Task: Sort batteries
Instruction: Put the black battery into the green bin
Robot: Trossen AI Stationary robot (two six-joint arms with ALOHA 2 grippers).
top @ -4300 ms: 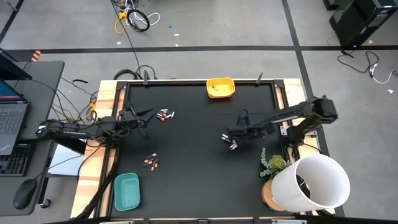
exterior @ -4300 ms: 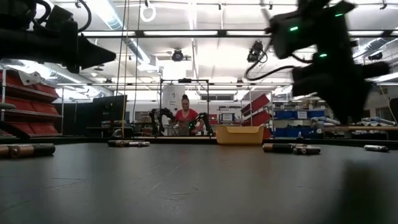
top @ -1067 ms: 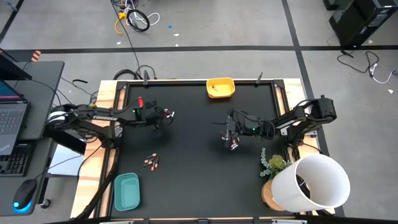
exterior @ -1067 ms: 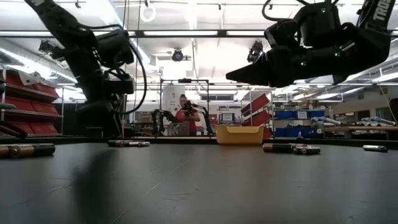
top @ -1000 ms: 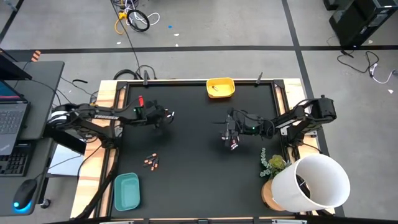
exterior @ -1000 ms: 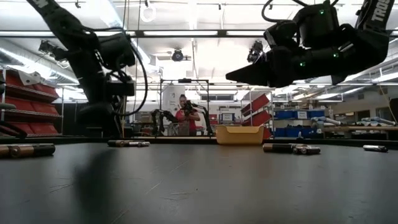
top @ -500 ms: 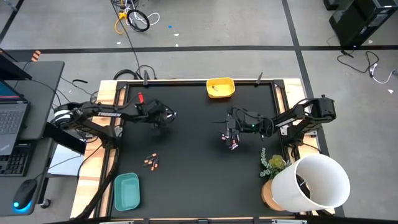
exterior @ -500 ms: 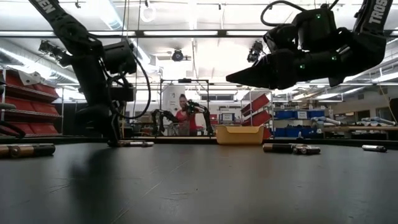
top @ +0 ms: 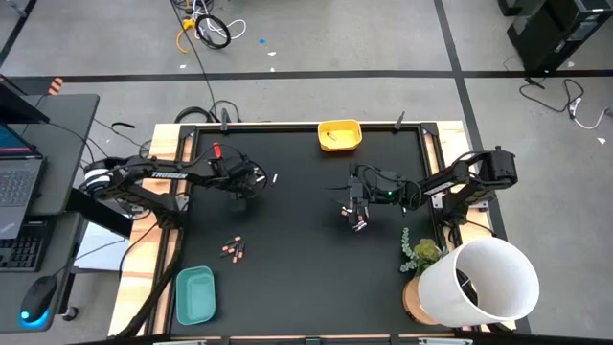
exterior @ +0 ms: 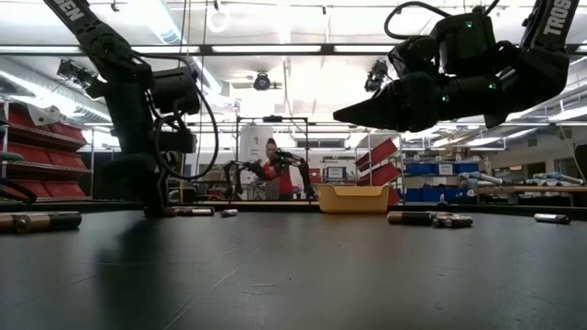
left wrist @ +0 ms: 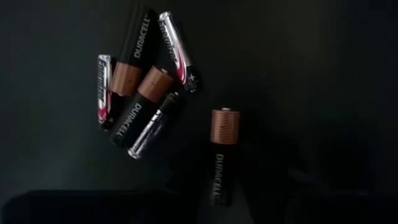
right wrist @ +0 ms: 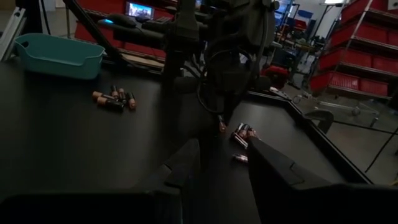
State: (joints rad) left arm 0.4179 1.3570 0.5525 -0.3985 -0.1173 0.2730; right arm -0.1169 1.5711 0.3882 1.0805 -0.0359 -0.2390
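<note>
Overhead, the black table [top: 297,278] fills the middle of the view. Taking its centre as the dial, the left gripper [top: 247,182] is low at ten o'clock, over a cluster of batteries [top: 273,178]. The right gripper [top: 356,213] hangs at three o'clock, above a second small group. A third group lies between eight and nine o'clock, near the teal tray [top: 194,293]. The yellow tray [top: 339,135] sits at twelve.

From table height, the left gripper reaches down to the surface. The right gripper is raised, well clear of the batteries lying flat below it. A person [exterior: 272,170] stands far behind.

In the left wrist view, five batteries form a loose fan, touching each other. One copper-and-black battery [left wrist: 222,149] lies just apart, its lower end lost in shadow. I cannot tell whether the left gripper is clenched, released or grasping it.

In the right wrist view, the right gripper's fingers [right wrist: 186,162] stand apart with bare table between them, so it is released and empty. Batteries lie beyond it, at the foot of the left arm [right wrist: 211,37].

I judge these cells light, rigid and smooth, so they will roll or squirt from a loose pinch. I would grip across the middle of the barrel, jaws square to its length. I would take the lone battery first, since its neighbours are too close for clean entry.
</note>
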